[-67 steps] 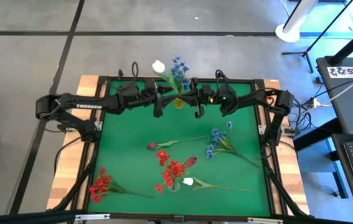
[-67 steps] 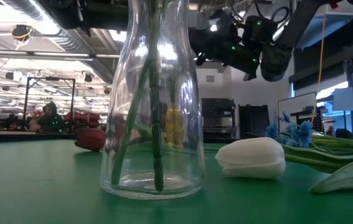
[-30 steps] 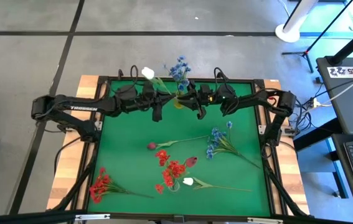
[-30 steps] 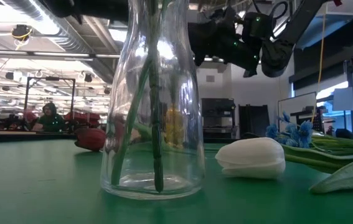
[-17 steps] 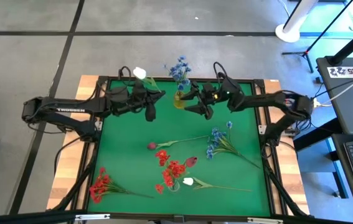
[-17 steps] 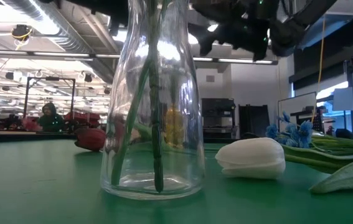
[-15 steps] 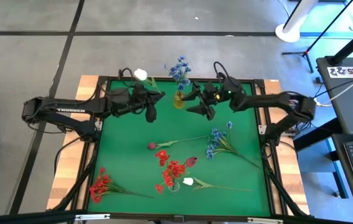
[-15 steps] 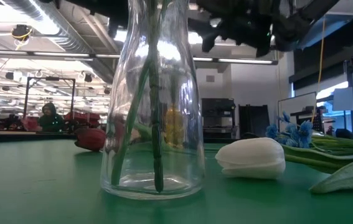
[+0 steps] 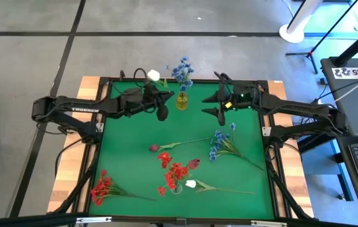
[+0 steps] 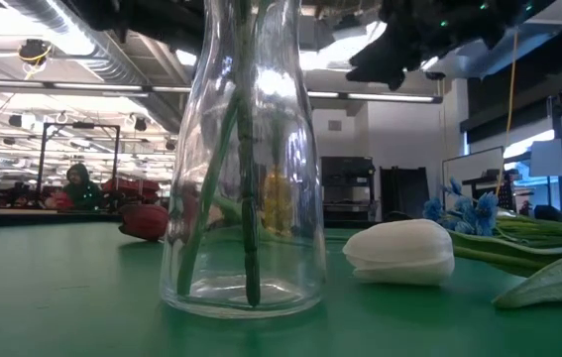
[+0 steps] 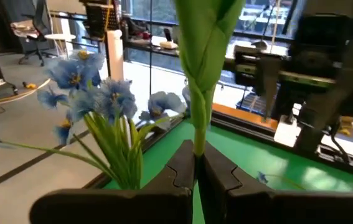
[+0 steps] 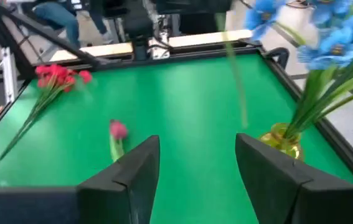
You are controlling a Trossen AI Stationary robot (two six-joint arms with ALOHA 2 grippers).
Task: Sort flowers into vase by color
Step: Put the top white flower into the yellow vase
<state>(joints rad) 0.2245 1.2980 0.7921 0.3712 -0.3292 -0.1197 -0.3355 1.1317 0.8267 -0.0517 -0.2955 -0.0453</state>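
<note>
Overhead, left pincer (image 11: 195,171) clamped on white tulip (image 9: 154,75) stem, bloom cropped at wrist, right pincer (image 12: 195,163) wide.

Right hand (image 9: 215,104) released, withdrew rightward.

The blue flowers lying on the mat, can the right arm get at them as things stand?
Probably yes. The right gripper hangs with open, empty jaws just beyond the loose blue flowers, and nothing lies between them; the left gripper is busy holding a white tulip.
</note>
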